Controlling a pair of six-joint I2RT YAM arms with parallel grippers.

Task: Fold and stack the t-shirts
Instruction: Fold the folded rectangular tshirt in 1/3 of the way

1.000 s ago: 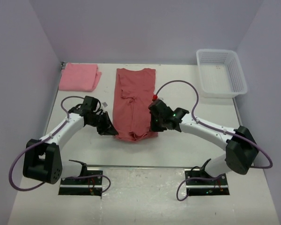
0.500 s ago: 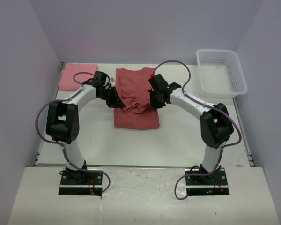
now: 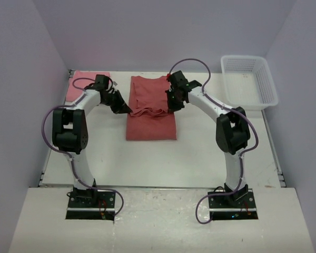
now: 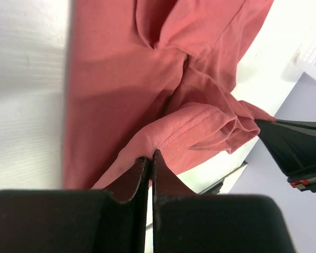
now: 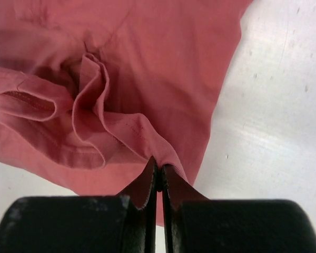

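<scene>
Pink t-shirt [image 3: 81, 75] sits at the far-left corner of the counter [image 3: 200, 158], partly hidden by the left arm. Brick-red t-shirt [image 3: 151, 126] lies mid-counter, hem lifted and bunched across its middle; wrist views cut off its far end. Left tool [image 4: 150, 158] is clenched on the hem's left corner, right tool [image 5: 159, 167] on the right corner. Basket [image 3: 250, 80] is far right, well apart. Bare counter runs from the shirt's near edge to the arm bases.

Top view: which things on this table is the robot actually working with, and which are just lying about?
In the job: brick-red t-shirt, pinched by the left gripper and right gripper.
Lying about: pink t-shirt, folded at the far left; white lattice basket, at the far right corner.
</scene>
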